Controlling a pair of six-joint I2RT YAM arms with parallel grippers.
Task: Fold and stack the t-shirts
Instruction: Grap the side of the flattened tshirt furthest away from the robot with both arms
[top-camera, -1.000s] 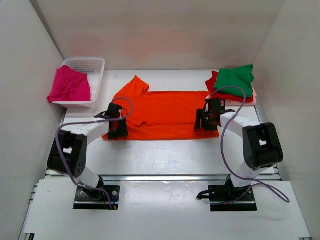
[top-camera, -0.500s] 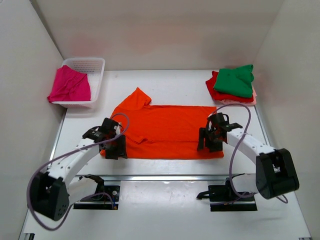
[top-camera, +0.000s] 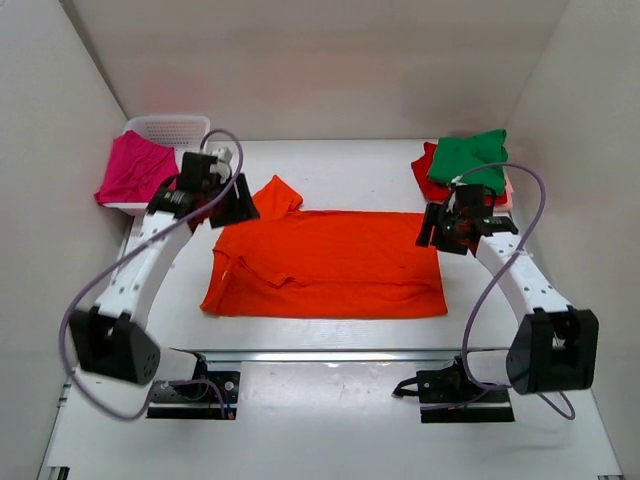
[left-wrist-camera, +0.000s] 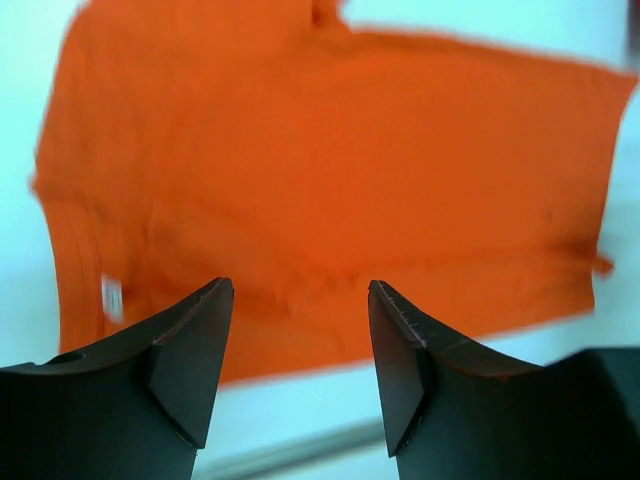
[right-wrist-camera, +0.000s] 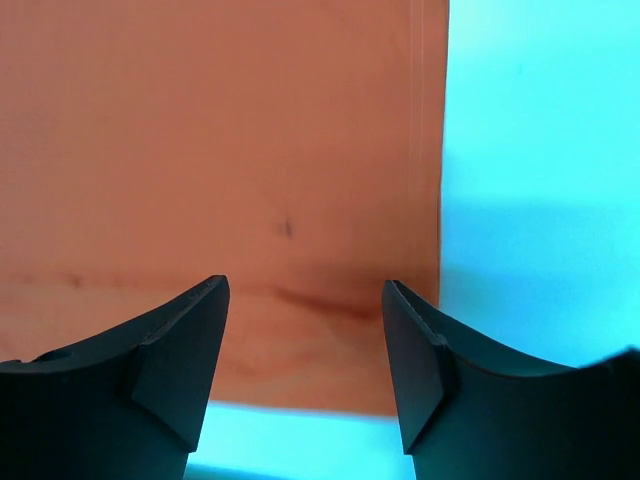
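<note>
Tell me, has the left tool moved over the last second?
Yes. The left tool went from the near left corner of the orange t-shirt, away from the arm bases, to beside the white basket.

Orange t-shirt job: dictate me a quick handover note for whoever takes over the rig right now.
Left gripper: jaws open, empty, raised by the orange t-shirt at its far-left corner.
Right gripper: jaws open, empty, by its far-right corner.
The orange t-shirt lies folded in half lengthwise on the table, one sleeve sticking out.
Done: green t-shirt folded on the red t-shirt, far right.
Left: fold and stack orange, then the magenta t-shirt in the basket.
</note>
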